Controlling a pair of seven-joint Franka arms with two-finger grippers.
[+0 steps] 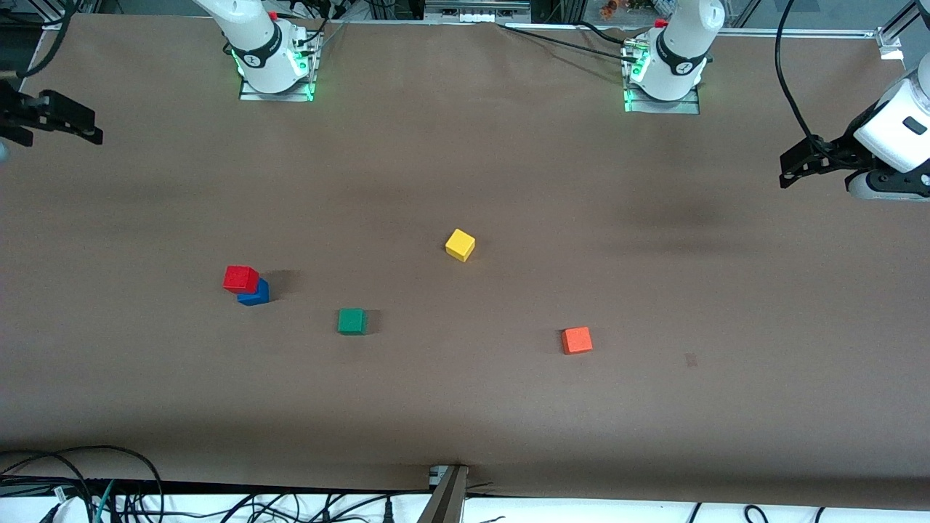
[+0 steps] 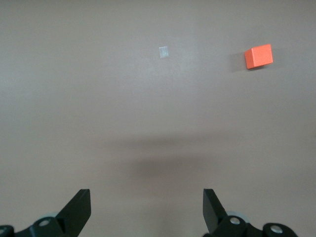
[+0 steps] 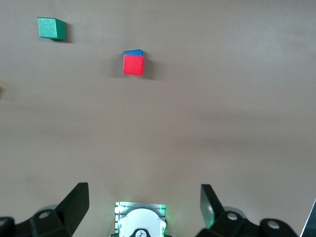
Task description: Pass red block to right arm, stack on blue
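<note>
The red block (image 1: 240, 279) sits on top of the blue cube (image 1: 254, 293), slightly offset, toward the right arm's end of the table. The right wrist view shows the red block (image 3: 133, 64) covering all but a sliver of the blue cube (image 3: 133, 52). My right gripper (image 1: 80, 123) hangs high over the table top at the right arm's end, open and empty (image 3: 144, 192). My left gripper (image 1: 795, 165) hangs high over the table top at the left arm's end, also open and empty (image 2: 146, 197). Neither touches a block.
A green cube (image 1: 352, 321) lies beside the stack, nearer the front camera. A yellow cube (image 1: 460, 245) sits mid-table and an orange cube (image 1: 577, 340) toward the left arm's end. Both arm bases stand along the table's robot side.
</note>
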